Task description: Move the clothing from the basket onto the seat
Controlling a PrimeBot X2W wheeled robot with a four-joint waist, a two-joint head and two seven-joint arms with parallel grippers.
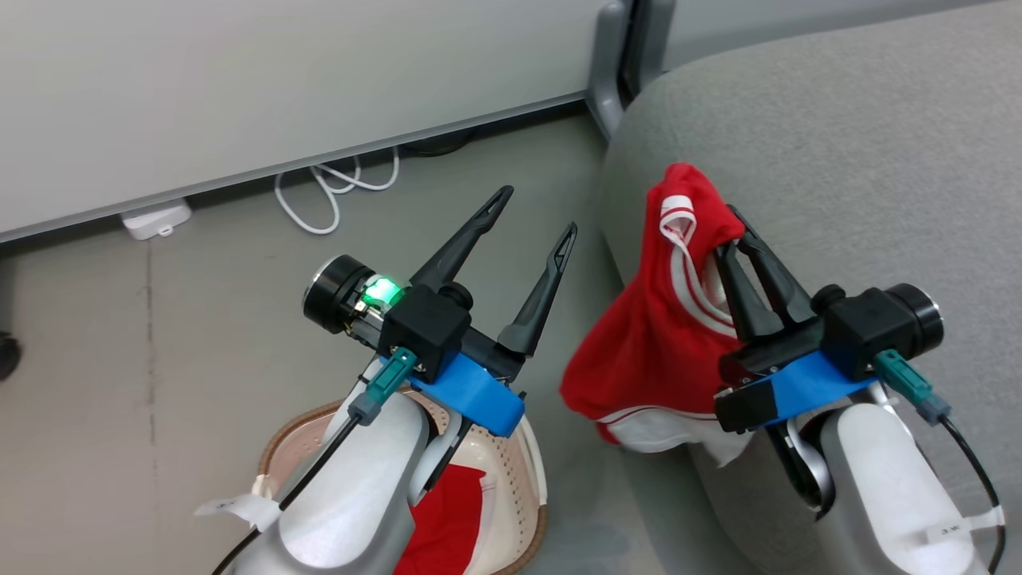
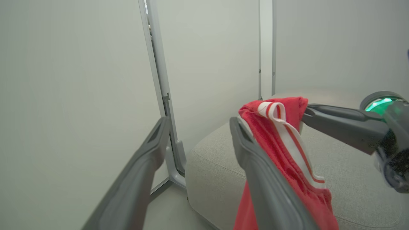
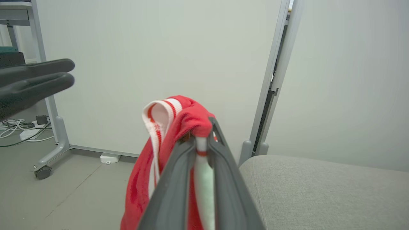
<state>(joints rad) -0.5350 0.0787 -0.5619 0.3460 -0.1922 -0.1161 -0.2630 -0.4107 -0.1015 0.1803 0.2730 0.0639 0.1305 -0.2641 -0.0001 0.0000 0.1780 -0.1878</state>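
Our right end effector [image 1: 734,239] is clamped on a red garment [image 1: 655,335] that hangs over the edge of the grey seat [image 1: 838,144]. The right wrist view brings out the white trim pinched between its fingers [image 3: 179,179]. Our left end effector [image 1: 536,212] stands spread and empty above the floor [image 1: 200,319], and the head view adds the basket [image 1: 533,479] beneath that arm, with a second red garment [image 1: 451,511] inside.

The head view looks steeply down onto the grey floor [image 1: 120,359], the cream perforated plastic basket [image 1: 533,479] and the rounded edge of the large light grey fabric seat cushion [image 1: 838,160]. The left wrist view looks nearly level along the left gripper [image 2: 198,123] at white partition panels [image 2: 207,57], close beside the cushion's corner. The right wrist view faces such panels too, from just behind the bright red white-striped garment [image 3: 188,118]. All three share garment and cushion.
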